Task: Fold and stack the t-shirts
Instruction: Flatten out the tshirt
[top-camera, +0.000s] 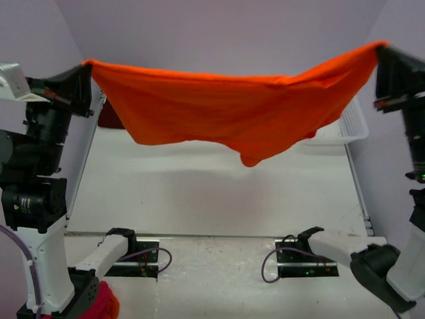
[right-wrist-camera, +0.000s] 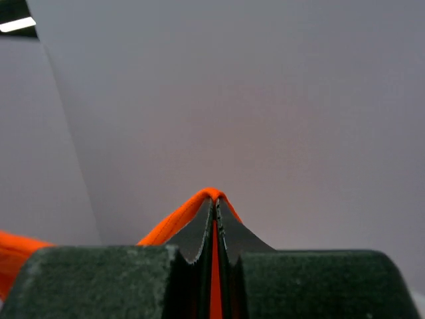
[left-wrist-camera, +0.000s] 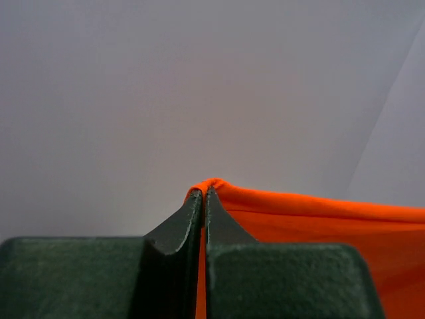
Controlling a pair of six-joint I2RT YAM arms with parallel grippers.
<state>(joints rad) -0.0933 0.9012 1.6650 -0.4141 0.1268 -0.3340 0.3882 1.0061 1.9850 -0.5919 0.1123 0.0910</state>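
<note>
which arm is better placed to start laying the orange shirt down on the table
Left, narrowly. The left end effector and right end effector are both shut on the orange t-shirt, but the left seems to hold its corner lower, and a white basket sits by the right side.

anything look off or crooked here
The orange t-shirt, pinched at its top corners by the left gripper and right gripper, hangs unevenly. Its lower edge droops lowest right of centre and bunches into a lump there. Nothing looks torn or spilled.
</note>
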